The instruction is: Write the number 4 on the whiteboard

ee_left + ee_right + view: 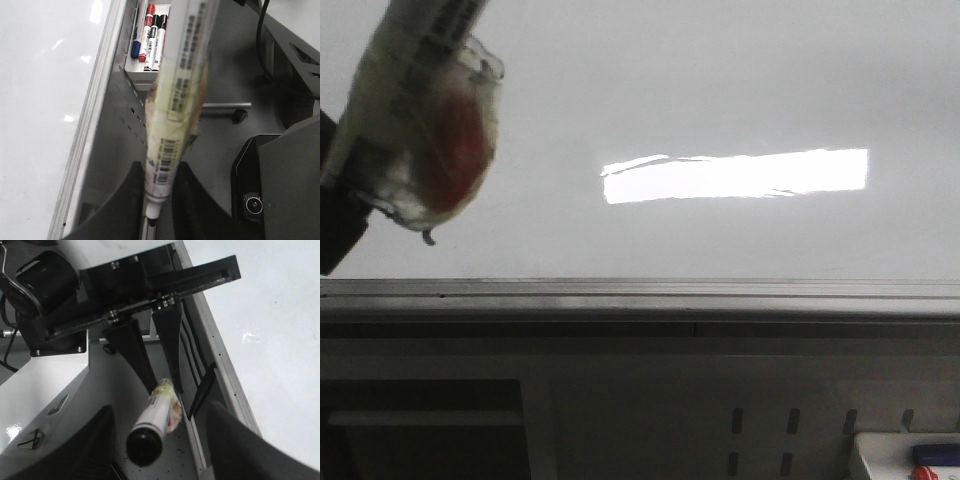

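Marker [415, 120] looms closest, clamped in the left gripper [152, 210] off the whiteboard [720, 90]; no 4 shows. Right gripper [160, 440] spread, empty. Next: bring right gripper to marker's black end.

The marker [415, 120] is blurred and cut off at the front view's top edge; its print [187, 47] is unreadable

The whiteboard [720, 90] is glossy and smooth, mirroring a bright glare patch. Its frame [640, 295] looks like brushed grey metal. The marker [175, 100] has a glossy plastic barrel under a printed paper label, wrapped in crinkled clear tape. The left gripper [157, 375] fingers look matt black plastic.
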`<action>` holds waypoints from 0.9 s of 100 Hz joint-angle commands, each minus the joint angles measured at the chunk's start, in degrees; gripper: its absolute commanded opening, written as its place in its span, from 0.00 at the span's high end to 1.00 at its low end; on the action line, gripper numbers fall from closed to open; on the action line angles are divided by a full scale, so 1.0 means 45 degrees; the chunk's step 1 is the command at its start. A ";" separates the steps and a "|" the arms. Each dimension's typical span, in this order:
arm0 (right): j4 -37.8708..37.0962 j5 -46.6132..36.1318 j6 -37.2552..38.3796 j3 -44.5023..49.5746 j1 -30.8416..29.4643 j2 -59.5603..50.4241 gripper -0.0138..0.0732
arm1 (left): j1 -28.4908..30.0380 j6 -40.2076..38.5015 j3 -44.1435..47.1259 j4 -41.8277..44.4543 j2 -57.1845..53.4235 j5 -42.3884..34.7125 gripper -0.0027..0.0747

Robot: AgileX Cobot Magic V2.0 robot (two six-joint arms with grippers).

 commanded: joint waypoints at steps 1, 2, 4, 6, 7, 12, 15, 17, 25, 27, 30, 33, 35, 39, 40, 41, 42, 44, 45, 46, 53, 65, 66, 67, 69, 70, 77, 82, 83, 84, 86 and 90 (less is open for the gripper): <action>0.0890 -0.0882 -0.0139 -0.0616 0.0009 0.0233 0.42 | -0.0098 -0.0002 -0.0432 -0.0492 -0.0127 -0.0488 0.99; 0.0923 -0.0882 -0.0139 -0.0617 0.0009 0.0266 0.42 | -0.0098 -0.0002 -0.0432 -0.0492 -0.0127 -0.0488 0.99; 0.1008 -0.0908 -0.0139 -0.0641 0.0009 0.0332 0.42 | -0.0098 -0.0002 -0.0432 -0.0492 -0.0127 -0.0488 0.99; 0.1046 -0.0910 -0.0139 -0.0670 0.0009 0.0441 0.42 | -0.0098 -0.0002 -0.0432 -0.0492 -0.0127 -0.0488 0.99; 0.1046 -0.0934 -0.0139 -0.0670 0.0009 0.0476 0.42 | -0.0098 -0.0002 -0.0432 -0.0492 -0.0127 -0.0488 0.99; 0.1071 -0.0968 -0.0139 -0.0702 0.0009 0.0740 0.42 | -0.0098 -0.0002 -0.0432 -0.0492 -0.0127 -0.0488 0.99; 0.1067 -0.0997 -0.0139 -0.0702 0.0009 0.0874 0.42 | -0.0098 -0.0002 -0.0432 -0.0492 -0.0127 -0.0488 0.99; 0.1067 -0.0997 -0.0139 -0.0702 0.0009 0.0967 0.42 | -0.0098 -0.0002 -0.0432 -0.0492 -0.0127 -0.0488 0.99; 0.1067 -0.0997 -0.0139 -0.0702 0.0009 0.1316 0.42 | -0.0098 -0.0002 -0.0432 -0.0492 -0.0127 -0.0488 0.99; 0.1067 -0.0997 -0.0139 -0.0702 0.0009 0.1376 0.42 | -0.0098 -0.0002 -0.0432 -0.0492 -0.0127 -0.0488 0.99; 0.1077 -0.0997 -0.0139 -0.0702 0.0009 0.1492 0.42 | -0.0098 -0.0002 -0.0432 -0.0492 -0.0127 -0.0488 0.99; 0.1077 -0.0997 -0.0139 -0.0702 0.0009 0.1580 0.42 | -0.0098 -0.0002 -0.0432 -0.0492 -0.0127 -0.0488 0.99; 0.1097 -0.0997 -0.0139 -0.0702 0.0009 0.1610 0.42 | -0.0098 -0.0002 -0.0432 -0.0492 -0.0127 -0.0488 0.99; 0.1097 -0.0997 -0.0139 -0.0702 0.0009 0.1669 0.42 | -0.0098 -0.0002 -0.0432 -0.0492 -0.0127 -0.0488 0.99; 0.1097 -0.1024 -0.0139 -0.0702 0.0009 0.1701 0.42 | -0.0098 -0.0002 -0.0432 -0.0492 -0.0127 -0.0488 0.99; 0.1097 -0.1026 -0.0139 -0.0702 0.0009 0.1733 0.42 | -0.0098 -0.0002 -0.0432 -0.0492 -0.0127 -0.0488 0.99; 0.1097 -0.1026 -0.0139 -0.0702 0.0009 0.1733 0.42 | -0.0098 -0.0002 -0.0432 -0.0492 -0.0127 -0.0488 0.99; 0.1097 -0.1026 -0.0139 -0.0702 0.0009 0.1755 0.42 | -0.0098 -0.0002 -0.0432 -0.0492 -0.0127 -0.0488 0.99; 0.1148 -0.1053 -0.0139 -0.0702 0.0009 0.1789 0.42 | -0.0098 -0.0002 -0.0432 -0.0492 -0.0127 -0.0488 0.99; 0.1130 -0.1053 -0.0139 -0.0702 0.0009 0.1789 0.43 | -0.0098 -0.0002 -0.0432 -0.0492 -0.0127 -0.0488 0.99; 0.1177 -0.1086 -0.0139 -0.0702 0.0009 0.1818 0.46 | -0.0098 -0.0002 -0.0432 -0.0514 -0.0127 -0.0488 0.99; 0.1223 -0.1106 -0.0139 -0.0702 0.0009 0.1818 0.62 | -0.0098 -0.0002 -0.0432 -0.0514 -0.0127 -0.0488 0.99; 0.1288 -0.1106 -0.0139 -0.0702 0.0009 0.1818 0.63 | -0.0098 -0.0002 -0.0432 -0.0514 -0.0127 -0.0488 0.99; 0.1299 -0.1106 -0.0139 -0.0702 0.0009 0.1818 0.65 | -0.0098 -0.0002 -0.0432 -0.0514 -0.0127 -0.0488 0.99; 0.1352 -0.1106 -0.0139 -0.0702 0.0009 0.1818 0.67 | -0.0098 -0.0002 -0.0432 -0.0537 -0.0127 -0.0488 0.99; 0.1348 -0.1106 -0.0139 -0.0702 0.0009 0.1818 0.68 | -0.0098 -0.0002 -0.0432 -0.0537 -0.0127 -0.0488 0.99; 0.1400 -0.1106 -0.0139 -0.0702 0.0009 0.1818 0.75 | -0.0098 -0.0002 -0.0432 -0.0537 -0.0127 -0.0488 0.99; 0.1431 -0.1082 -0.0139 -0.0702 0.0009 0.1818 0.78 | -0.0098 -0.0002 -0.0432 -0.0537 -0.0127 -0.0488 0.99; 0.1431 -0.1081 -0.0139 -0.0702 0.0009 0.1818 0.79 | -0.0098 -0.0002 -0.0432 -0.0537 -0.0127 -0.0488 0.99; 0.1431 -0.1081 -0.0139 -0.0702 0.0009 0.1818 0.79 | -0.0098 -0.0002 -0.0432 -0.0537 -0.0127 -0.0488 0.99; 0.1431 -0.1081 -0.0139 -0.0702 0.0009 0.1818 0.79 | -0.0098 -0.0002 -0.0432 -0.0537 -0.0127 -0.0488 0.99; 0.1431 -0.1081 -0.0139 -0.0702 0.0009 0.1818 0.80 | -0.0098 -0.0002 -0.0432 -0.0537 -0.0127 -0.0488 0.99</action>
